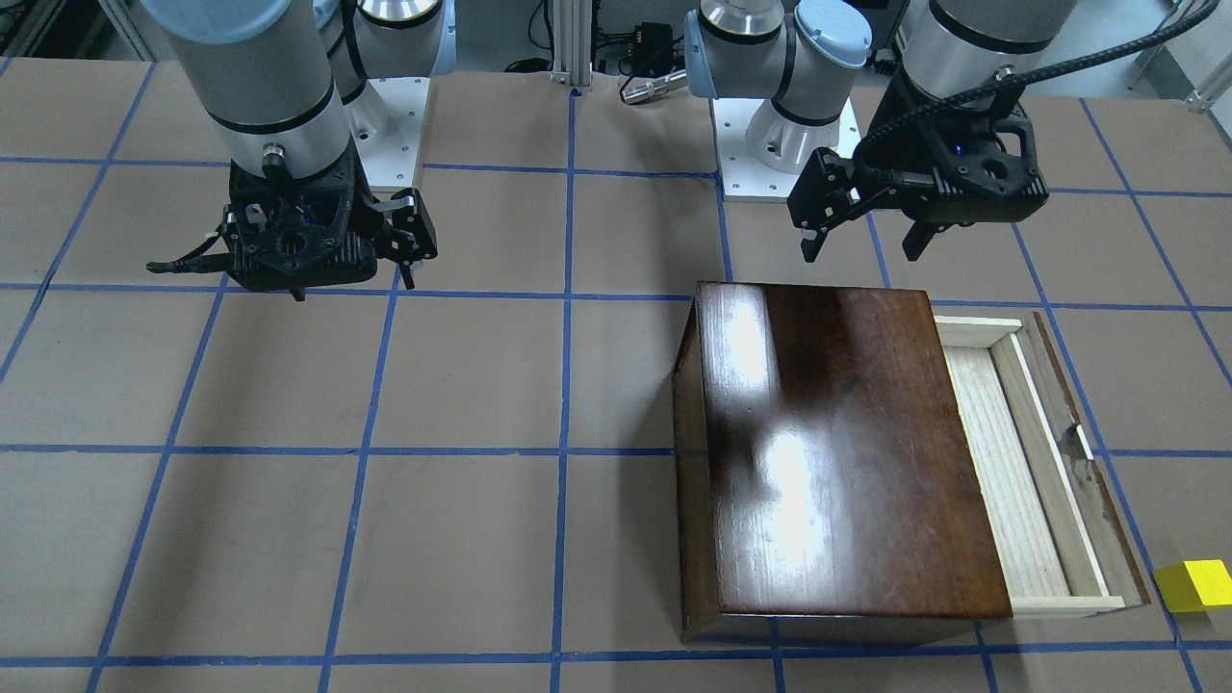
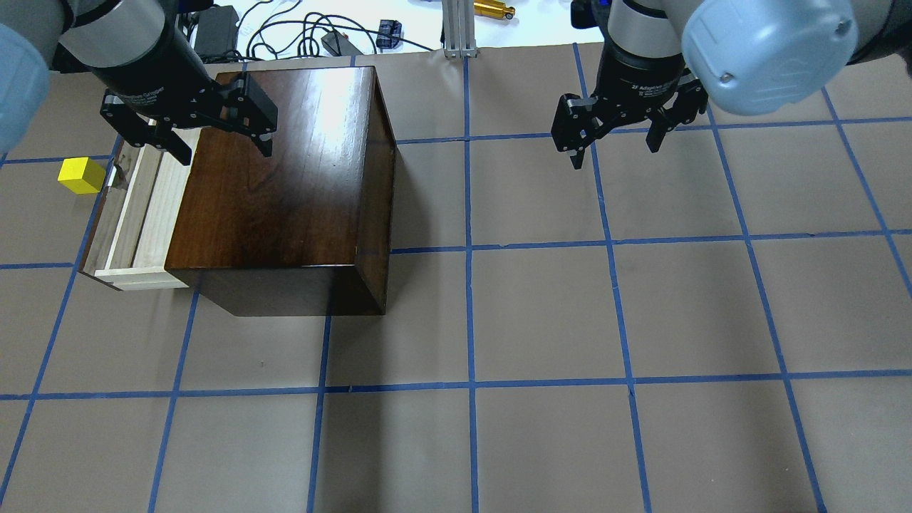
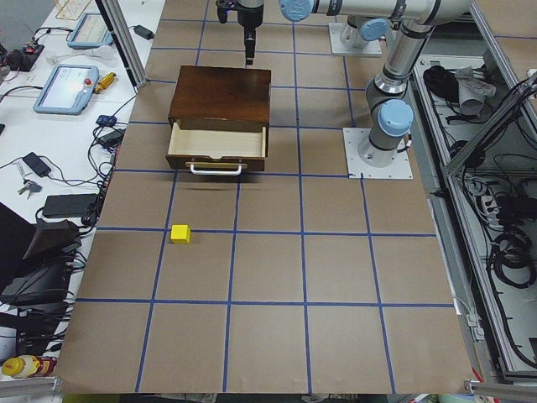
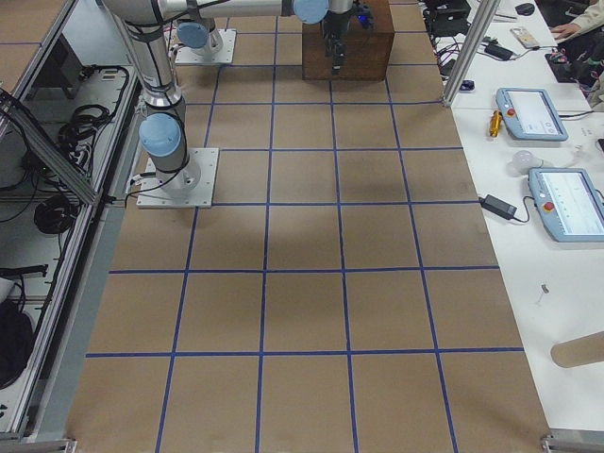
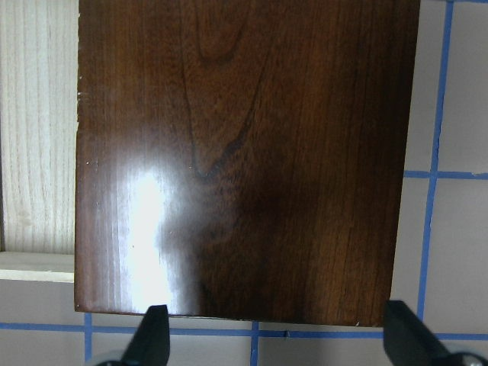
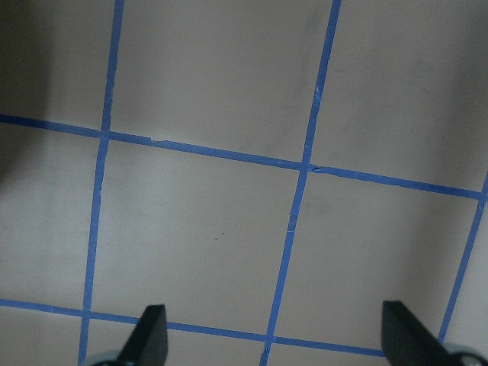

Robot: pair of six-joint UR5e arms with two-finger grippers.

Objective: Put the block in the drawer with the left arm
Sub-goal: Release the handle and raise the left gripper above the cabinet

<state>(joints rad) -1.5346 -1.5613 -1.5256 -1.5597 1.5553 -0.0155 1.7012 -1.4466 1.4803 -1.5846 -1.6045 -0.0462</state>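
The yellow block (image 1: 1193, 585) lies on the table just outside the drawer's front panel; it also shows in the overhead view (image 2: 82, 175) and the left side view (image 3: 179, 233). The drawer (image 1: 1001, 472) is pulled out of the dark-brown wooden box (image 1: 837, 452) and is empty; it shows in the overhead view (image 2: 139, 214) too. My left gripper (image 1: 863, 252) is open and empty. It hovers over the box's edge nearest my base (image 2: 224, 149), well away from the block. My right gripper (image 2: 614, 151) is open and empty over bare table.
The table (image 2: 541, 313) is brown paper with a blue tape grid. The box (image 2: 285, 178) stands tall at my left. Cables and small devices (image 2: 320, 35) lie past the far edge. The arm bases (image 1: 780, 144) stand at the table's edge.
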